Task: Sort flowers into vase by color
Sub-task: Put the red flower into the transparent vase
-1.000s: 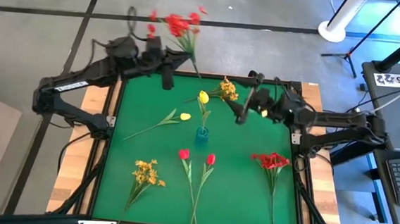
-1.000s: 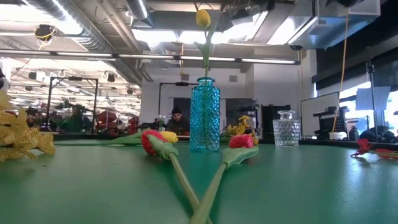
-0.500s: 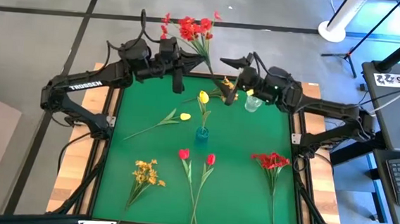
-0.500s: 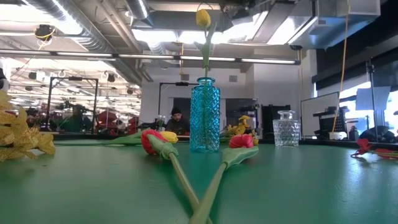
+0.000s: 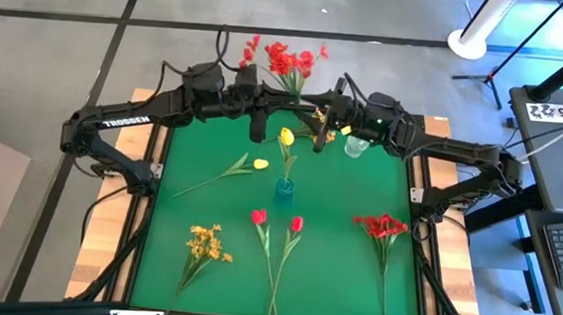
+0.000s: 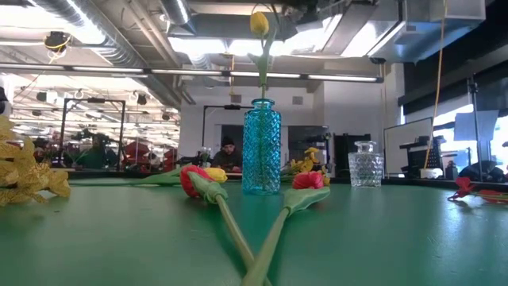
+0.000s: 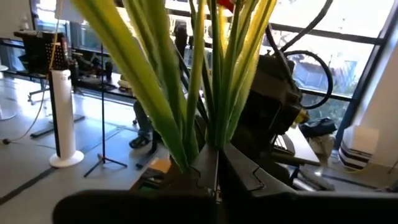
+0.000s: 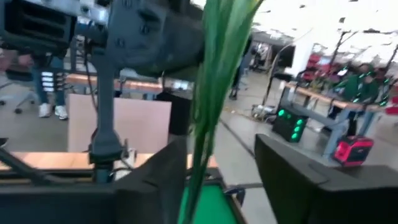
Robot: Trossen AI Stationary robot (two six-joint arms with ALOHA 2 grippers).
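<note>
Both arms had swung in toward each other over the last second, so they met above the far edge of the tabletop (image 5: 198, 211). The left claw (image 5: 256, 128) was clamped on the green stems of the red spray (image 5: 288, 59), which had slid from over on the left to nearly the middle; the wrist cam showed its fingers (image 7: 205, 174) pinched tight at the base of the stems. The right claw (image 5: 317, 140) had pulled back from over the green to the far edge too, and its fingers (image 8: 155, 180) sat spread with a green stem hanging between them, not closed on it as far as I could see. Looked like a handoff setting up, left to right, but that's my guess. The clear glass vase (image 5: 357, 146) stood just beside the right claw and was still empty, so probably the reds go there. The blue vase (image 5: 284, 189) in the middle had one yellow tulip (image 5: 286, 136) in it. Still lying flat: a yellow tulip (image 5: 259, 164), two red tulips (image 5: 258, 216), another red spray (image 5: 381, 225), a yellow-orange cluster (image 5: 206, 244), plus one more yellow cluster (image 5: 323, 129) by the far edge. So lots of sorting left.
</note>
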